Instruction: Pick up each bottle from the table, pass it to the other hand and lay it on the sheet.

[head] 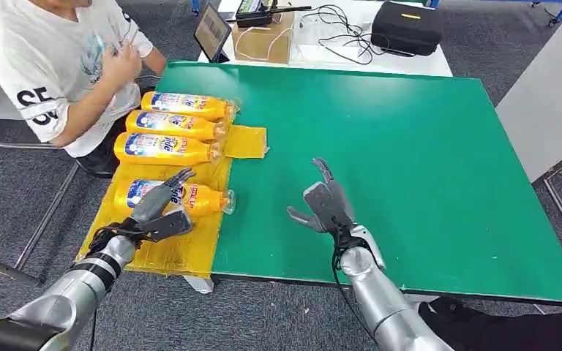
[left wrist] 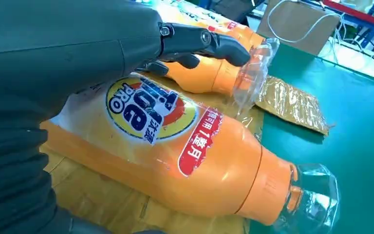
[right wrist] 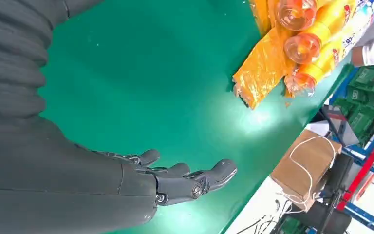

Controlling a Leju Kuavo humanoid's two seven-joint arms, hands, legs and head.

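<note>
Fourth bottle down on the sheet

I am resting the spread left robot hand [head: 159, 208] over the nearest bottle [head: 194, 197] on the sheet [head: 179, 252]; right robot hand [head: 323, 205] is hovering spread, holding nothing, over the desk [head: 410, 146].

The head view looks down from high up over the whole green tabletop [head: 380, 146], while each wrist view sits very close behind its own hand, and all three share the orange bottles [head: 162, 148] on the yellow sheet [head: 183, 248].

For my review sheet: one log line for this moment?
left hand: over nearest bottle | right hand: open | yellow sheet: four bottles
</note>
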